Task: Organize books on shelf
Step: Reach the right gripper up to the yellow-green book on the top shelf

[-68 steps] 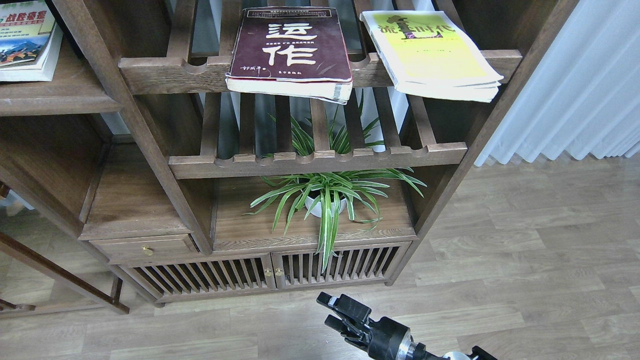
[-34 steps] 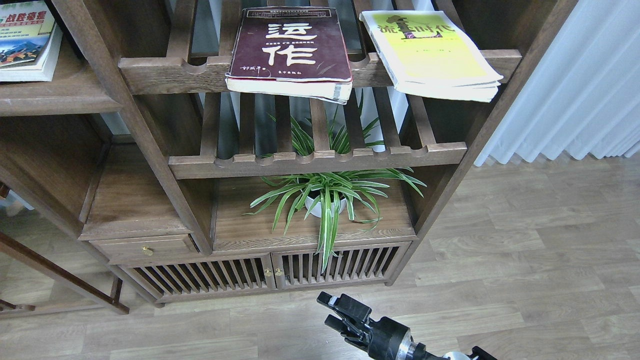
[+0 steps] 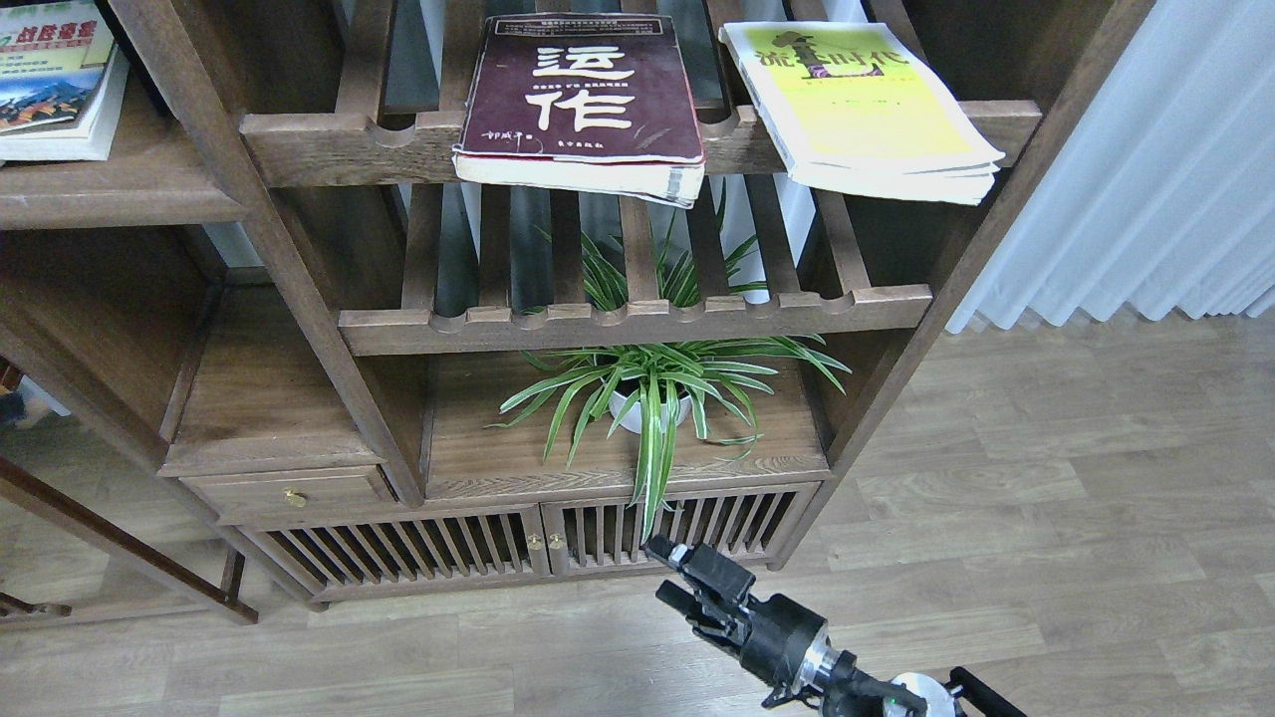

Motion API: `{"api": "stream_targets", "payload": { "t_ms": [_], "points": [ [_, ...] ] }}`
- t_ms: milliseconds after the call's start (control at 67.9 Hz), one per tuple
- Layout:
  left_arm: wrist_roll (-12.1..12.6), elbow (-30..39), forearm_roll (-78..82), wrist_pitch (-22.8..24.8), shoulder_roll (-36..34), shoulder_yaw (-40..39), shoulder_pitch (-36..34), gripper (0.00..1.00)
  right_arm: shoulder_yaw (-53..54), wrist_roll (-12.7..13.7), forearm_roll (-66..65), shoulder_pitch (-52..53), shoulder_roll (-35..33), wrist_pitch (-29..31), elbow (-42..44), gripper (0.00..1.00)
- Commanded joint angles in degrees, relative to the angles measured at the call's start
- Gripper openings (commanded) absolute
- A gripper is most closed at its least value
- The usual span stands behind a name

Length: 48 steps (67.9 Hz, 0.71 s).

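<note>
Two books, the maroon book (image 3: 581, 95) and the yellow-green book (image 3: 859, 105), wait untouched. My right gripper (image 3: 667, 573) just rose, fingers apart, empty, starting its reach.

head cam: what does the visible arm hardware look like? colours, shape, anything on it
Only one arm shows, coming in from the bottom right, so the right one. The right gripper is matte black with two blocky, squared-off fingers on a chunky cylindrical black body. Behind it sits a shiny silver wrist ring, then a pale grey rounded joint cap. No markings can be made out, but a thin black cable shows near the wrist.
</note>
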<state>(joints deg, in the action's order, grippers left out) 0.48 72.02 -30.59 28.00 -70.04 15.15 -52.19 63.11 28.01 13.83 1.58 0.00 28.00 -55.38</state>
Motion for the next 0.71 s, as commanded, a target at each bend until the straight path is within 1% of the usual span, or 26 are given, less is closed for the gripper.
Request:
{"api": "stream_targets", "payload": {
  "t_ms": [0,88,192,324,339,368,516,692],
  "points": [
    [-0.39,-0.56,-3.78,0.0,6.31,-0.3,4.46,1.0,3.5,-0.01,0.06,0.97,0.0,-1.28,-4.91,0.99],
    [-0.66,-1.26,-3.96,0.0,10.27,-2.23,7.36,1.0,5.88,-0.01,0.06,1.5,0.0,-3.04,-8.07,0.99],
    [-0.22,-3.55,-3.87,0.0,15.8,-8.29,13.25,1.0,9.22,-0.01,0.06,1.68,0.0,-5.15,-12.73,0.99],
    [0.57,-10.31,-2.46,0.0,23.71,-18.93,21.95,1.0,13.7,-0.01,0.06,2.03,0.0,-9.54,-20.29,0.98],
    [1.18,-13.1,-0.46,0.0,26.59,-22.41,24.48,1.0,15.53,-0.01,0.06,2.29,0.0,-11.72,-23.51,0.98],
    [1.19,-14.18,0.69,0.0,27.75,-23.67,25.46,1.0,16.25,-0.01,0.14,2.29,0.0,-12.44,-24.77,0.98],
    [1.19,-15.59,2.9,0.0,30.22,-25.0,27.32,1.0,17.31,-0.01,0.06,2.2,0.0,-12.88,-27.85,0.98],
    [1.1,-15.77,2.99,0.0,30.92,-24.91,27.67,1.0,18.71,-0.01,0.06,2.11,-1.76,-12.97,-31.01,0.97]
  ]
}}
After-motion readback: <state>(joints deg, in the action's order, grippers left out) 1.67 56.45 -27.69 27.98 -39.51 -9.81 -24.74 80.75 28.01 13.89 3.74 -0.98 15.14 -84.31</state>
